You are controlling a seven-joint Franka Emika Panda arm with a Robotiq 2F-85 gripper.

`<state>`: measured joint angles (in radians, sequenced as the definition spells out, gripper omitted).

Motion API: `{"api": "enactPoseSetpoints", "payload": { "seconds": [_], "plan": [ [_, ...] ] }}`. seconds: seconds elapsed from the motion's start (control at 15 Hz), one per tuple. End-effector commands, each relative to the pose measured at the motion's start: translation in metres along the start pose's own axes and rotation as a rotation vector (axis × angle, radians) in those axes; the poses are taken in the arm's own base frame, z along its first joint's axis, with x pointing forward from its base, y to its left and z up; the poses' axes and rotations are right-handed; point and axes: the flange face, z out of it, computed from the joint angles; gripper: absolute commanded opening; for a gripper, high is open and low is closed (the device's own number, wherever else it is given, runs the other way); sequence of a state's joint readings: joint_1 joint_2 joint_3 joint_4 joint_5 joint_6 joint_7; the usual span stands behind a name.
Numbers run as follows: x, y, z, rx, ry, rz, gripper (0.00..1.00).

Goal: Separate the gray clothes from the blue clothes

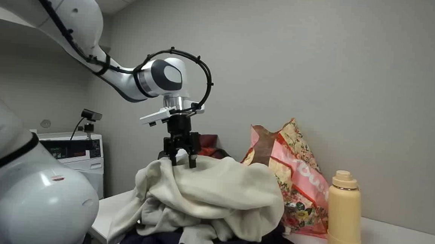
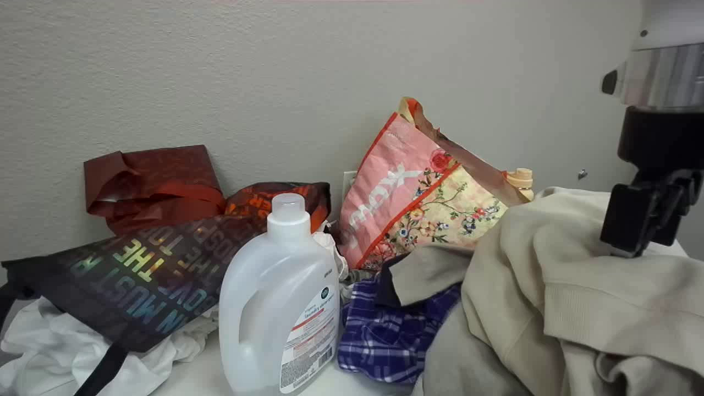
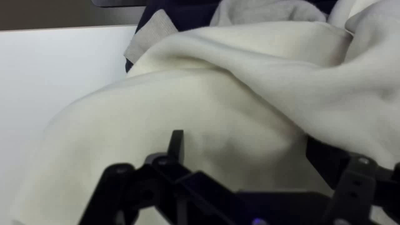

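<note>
Wrist view, bottom of frame: black two-fingered gripper (image 3: 247, 147), fingers spread wide, the one at right partly hidden by a fold; no cloth seen pinched. Just past it, mid-frame: bulky pale grayish-beige sweatshirt garments (image 3: 150, 109), the gray lot. Beyond, top edge: dark navy plain garment (image 3: 187, 15), lying beneath the pale ones. In an exterior view, lower centre: limp blue-and-white plaid shirt (image 2: 385, 335), right beside the pale heap. Colours look unsorted. Step in hand, by my reading: grasping the top gray layer. Next move calls for gathering a thick fold, closing on it, then lifting high so navy cloth doesn't trail along.
</note>
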<state>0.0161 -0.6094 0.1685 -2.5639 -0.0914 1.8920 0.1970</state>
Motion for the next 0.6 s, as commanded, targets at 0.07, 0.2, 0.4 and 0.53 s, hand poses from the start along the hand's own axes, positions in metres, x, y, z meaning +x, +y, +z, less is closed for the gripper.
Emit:
{"api": "enactPoseSetpoints", "payload": {
  "seconds": [0.07,0.2,0.4,0.53],
  "plan": [
    [0.0,0.0,0.0,0.0,-0.001,0.0,1.0],
    [0.0,0.0,0.0,0.0,-0.001,0.0,1.0],
    [0.004,-0.003,0.002,0.019,0.02,-0.001,1.0],
    [0.01,-0.006,0.009,0.053,0.037,0.007,1.0]
  ]
}}
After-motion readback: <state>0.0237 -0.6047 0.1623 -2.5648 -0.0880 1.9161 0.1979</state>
